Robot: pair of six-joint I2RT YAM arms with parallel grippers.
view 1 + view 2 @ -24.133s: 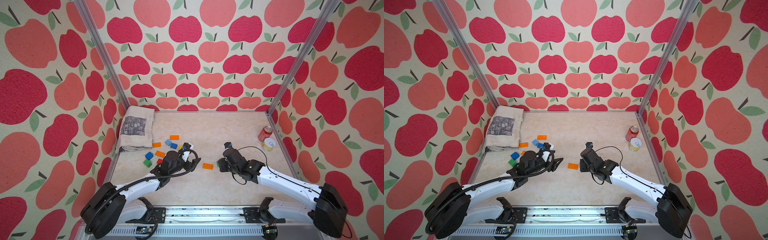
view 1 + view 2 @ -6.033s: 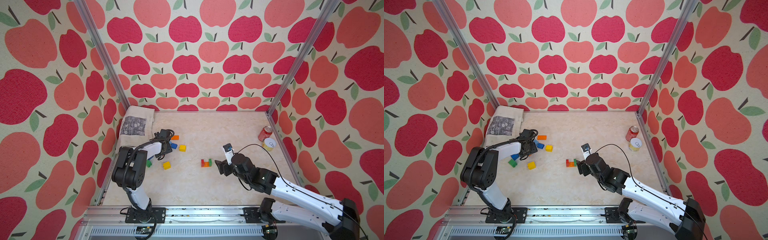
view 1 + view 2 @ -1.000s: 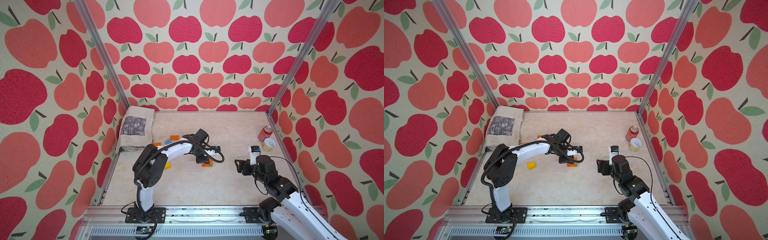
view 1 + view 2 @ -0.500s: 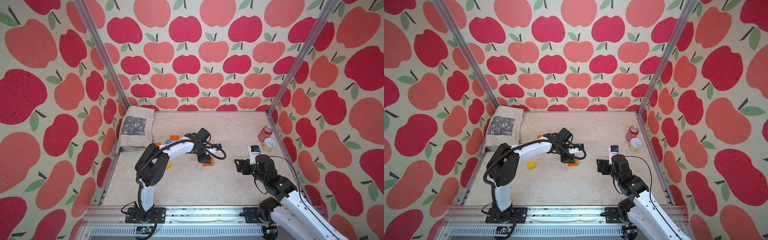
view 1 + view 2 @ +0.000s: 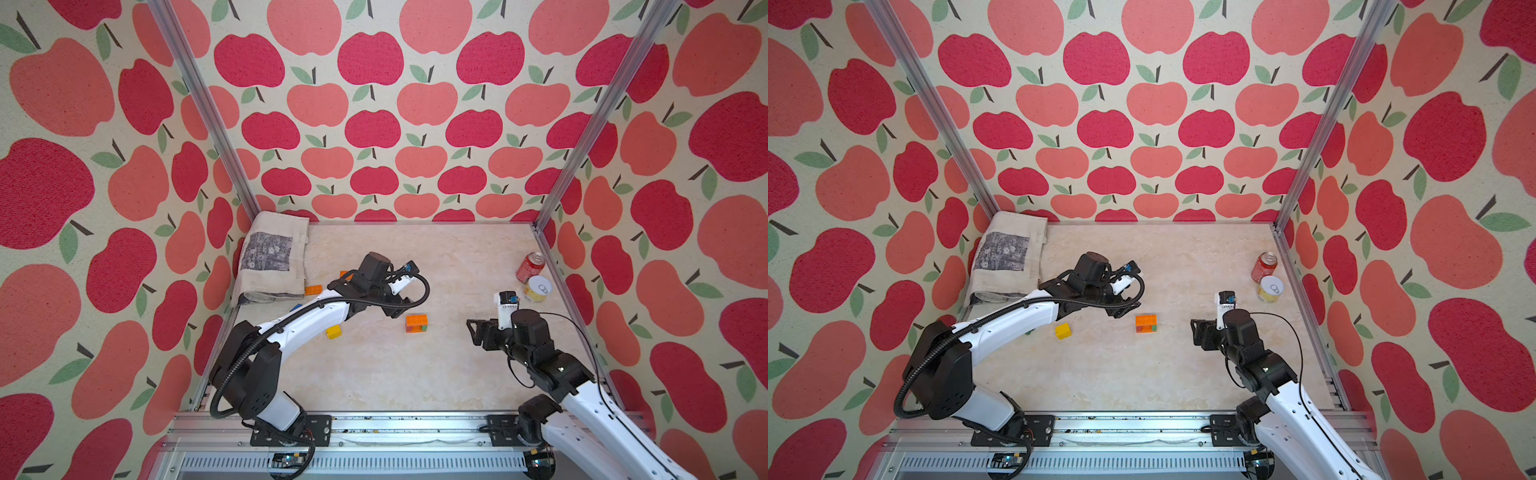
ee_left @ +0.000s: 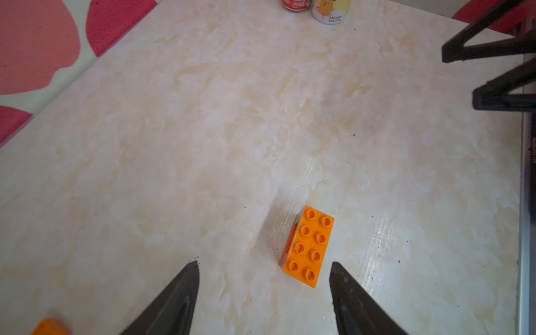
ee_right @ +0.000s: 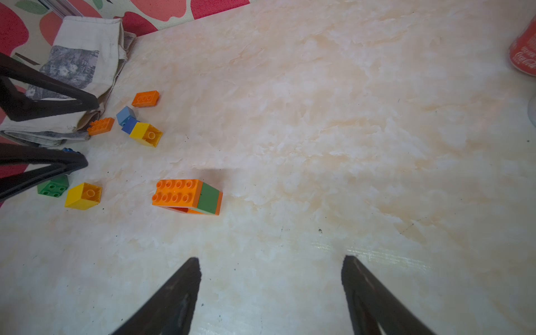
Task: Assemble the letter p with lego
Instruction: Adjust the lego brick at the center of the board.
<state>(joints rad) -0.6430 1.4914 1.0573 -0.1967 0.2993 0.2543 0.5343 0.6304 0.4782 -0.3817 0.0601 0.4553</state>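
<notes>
The joined lego (image 5: 416, 323) (image 5: 1145, 323) stands mid-table: an orange eight-stud brick (image 6: 309, 246) on green and red ones (image 7: 187, 197). My left gripper (image 5: 405, 305) (image 6: 264, 264) is open just behind it, touching nothing; the stack lies ahead of the tips, nearer one finger. My right gripper (image 5: 471, 332) (image 7: 271, 261) is open and empty, well to the stack's right and pointing at it. Loose lego lies at the left: a yellow brick (image 5: 333, 331) (image 7: 83, 195), a green one (image 7: 53, 187), two orange (image 7: 146, 98) (image 7: 101, 126), blue ones with a second yellow (image 7: 146, 134).
A folded printed cloth (image 5: 274, 259) lies in the back left corner. A red soda can (image 5: 530, 266) and a yellow-labelled can (image 5: 537, 288) stand by the right wall. Apple-patterned walls with metal posts close three sides; a rail (image 5: 374, 419) runs along the front edge.
My left gripper is open as before and has drawn back a little. The right arm has moved away to the right and up a little.
</notes>
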